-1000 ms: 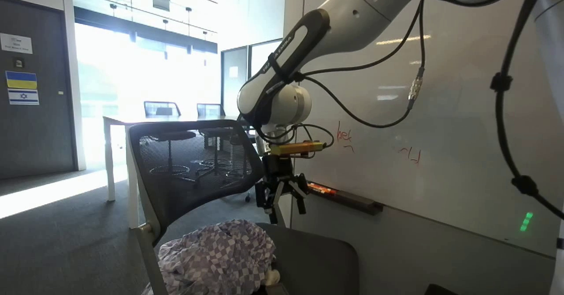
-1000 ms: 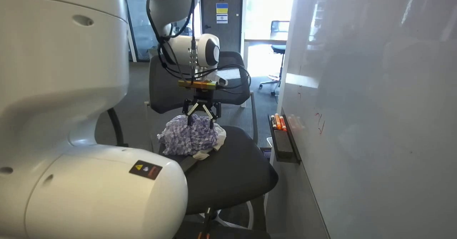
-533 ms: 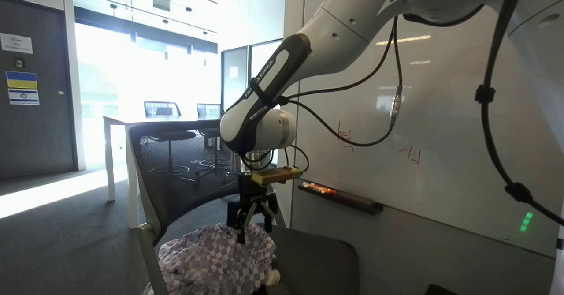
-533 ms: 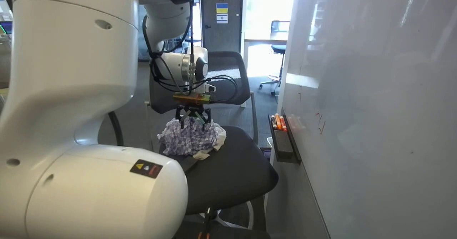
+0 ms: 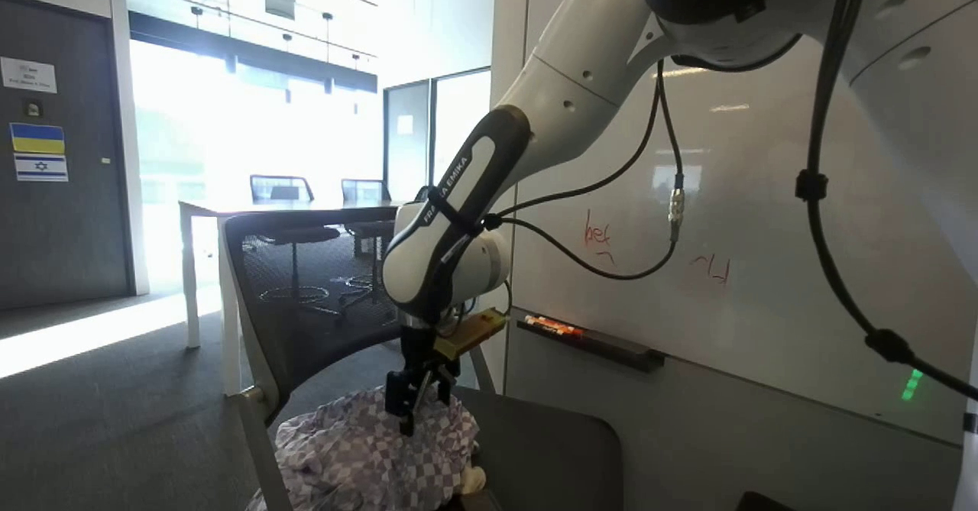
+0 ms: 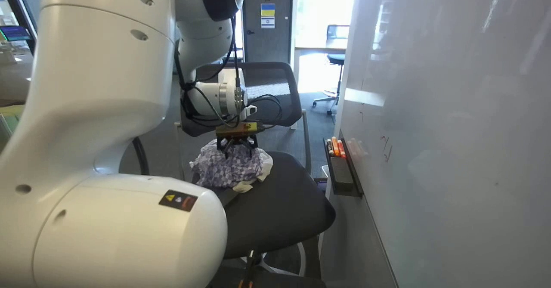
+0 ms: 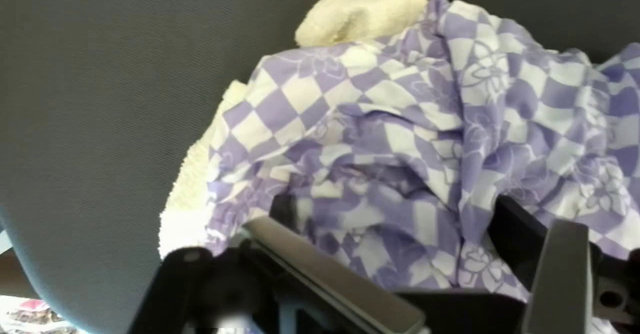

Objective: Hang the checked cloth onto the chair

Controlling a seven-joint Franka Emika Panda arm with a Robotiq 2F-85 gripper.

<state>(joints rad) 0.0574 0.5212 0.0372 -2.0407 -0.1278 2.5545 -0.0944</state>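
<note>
Both exterior views: pincer [image 6: 238, 155] lower now (checked cloth [image 6: 225, 168] beneath)

Dk gray door [image 5: 65, 221] w/ 2 flags [image 5: 38, 138]; bright window [image 5: 252, 125] beside it, sun strip [image 5: 76, 335] on gray flr [image 5: 137, 427] in an exterior view. Light table [image 5: 221, 206] w/ 2 chair backs [image 5: 364, 189] by it. Lg whiteboard [image 5: 749, 213] w/ red scribbles [image 5: 597, 235] in both exterior views, tray [image 5: 619, 351] below.

Cloth [image 7: 425, 144]: smooth, matt. White fabric [image 7: 187, 199]: rough pile. Seat [image 7: 110, 114]: matt, fine-textured. Backrest [image 5: 317, 289]: mesh. Hand [image 7: 396, 215]: part metal. Arm [image 6: 107, 77]: smooth, glossy. Whiteboard [image 6: 447, 107]: glossy.
</note>
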